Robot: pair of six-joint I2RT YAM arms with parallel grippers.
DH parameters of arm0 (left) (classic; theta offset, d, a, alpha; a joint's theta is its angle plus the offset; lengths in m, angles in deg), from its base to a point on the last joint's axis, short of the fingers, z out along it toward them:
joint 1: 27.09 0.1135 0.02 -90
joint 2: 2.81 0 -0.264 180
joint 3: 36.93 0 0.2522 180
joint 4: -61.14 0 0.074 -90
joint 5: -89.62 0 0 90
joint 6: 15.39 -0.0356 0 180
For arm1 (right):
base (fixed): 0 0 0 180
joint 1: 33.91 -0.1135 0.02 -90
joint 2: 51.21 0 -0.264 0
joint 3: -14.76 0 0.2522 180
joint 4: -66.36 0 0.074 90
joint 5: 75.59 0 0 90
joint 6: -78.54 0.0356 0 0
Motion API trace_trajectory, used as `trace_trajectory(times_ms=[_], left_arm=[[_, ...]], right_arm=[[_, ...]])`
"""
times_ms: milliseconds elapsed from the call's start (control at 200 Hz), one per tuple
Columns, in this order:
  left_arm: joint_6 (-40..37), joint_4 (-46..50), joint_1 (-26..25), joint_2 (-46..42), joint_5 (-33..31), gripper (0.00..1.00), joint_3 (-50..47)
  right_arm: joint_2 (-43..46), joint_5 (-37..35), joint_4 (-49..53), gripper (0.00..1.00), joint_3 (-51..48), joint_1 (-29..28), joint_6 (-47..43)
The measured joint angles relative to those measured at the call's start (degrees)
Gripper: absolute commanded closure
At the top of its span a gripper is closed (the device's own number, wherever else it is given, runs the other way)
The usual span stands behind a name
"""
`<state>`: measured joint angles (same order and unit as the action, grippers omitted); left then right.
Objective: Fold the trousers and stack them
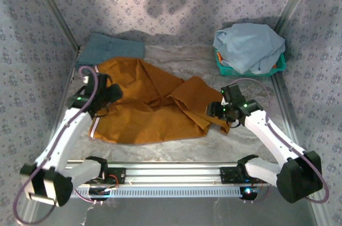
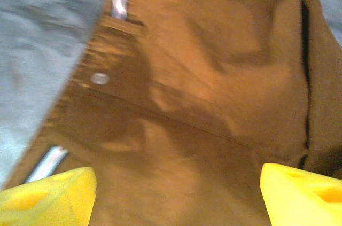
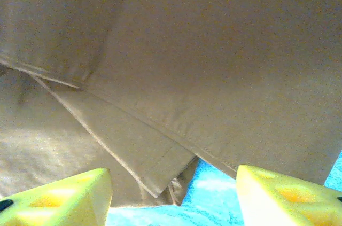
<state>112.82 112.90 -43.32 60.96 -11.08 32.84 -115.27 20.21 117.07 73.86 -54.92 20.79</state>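
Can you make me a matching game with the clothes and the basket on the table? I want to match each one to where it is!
Things:
1. trousers
2. basket
3. pale blue cloth
4. teal cloth

Places:
a. heaped in the basket
b. back left of the table
c. spread across the middle
d. back right corner

Pairs: 1-c, 2-d, 3-a, 4-b.

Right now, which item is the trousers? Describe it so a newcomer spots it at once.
Look at the table seen from above. The trousers are the big rust-orange cloth spread across its middle. The teal garment at far left and the pale blue garment in the green basket are not orange.
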Motion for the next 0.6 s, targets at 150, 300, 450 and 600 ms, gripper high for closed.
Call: trace_trajectory(times_ms=[150, 300, 450, 600], left_arm=[[5.03, -11.08, -7.52, 8.85, 0.07, 0.17, -4.79], [10.88, -20.2, -9.29, 15.37, -0.42, 0.18, -11.76], [14.91, -24.26, -8.52, 17.25, -2.62, 0.18, -17.97], [16.83, -28.44, -5.57, 15.67, -3.02, 0.18, -21.84]], right_arm=[[-0.76, 1.73, -5.33, 0.21, -5.44, 0.74, 5.57], [-0.61, 3.04, -10.82, 0.11, -10.84, 1.44, 12.31], [0.79, 3.21, -15.28, 0.1, -14.62, 2.29, 19.19], [2.89, 2.84, -16.39, 0.1, -15.28, 3.17, 24.59]])
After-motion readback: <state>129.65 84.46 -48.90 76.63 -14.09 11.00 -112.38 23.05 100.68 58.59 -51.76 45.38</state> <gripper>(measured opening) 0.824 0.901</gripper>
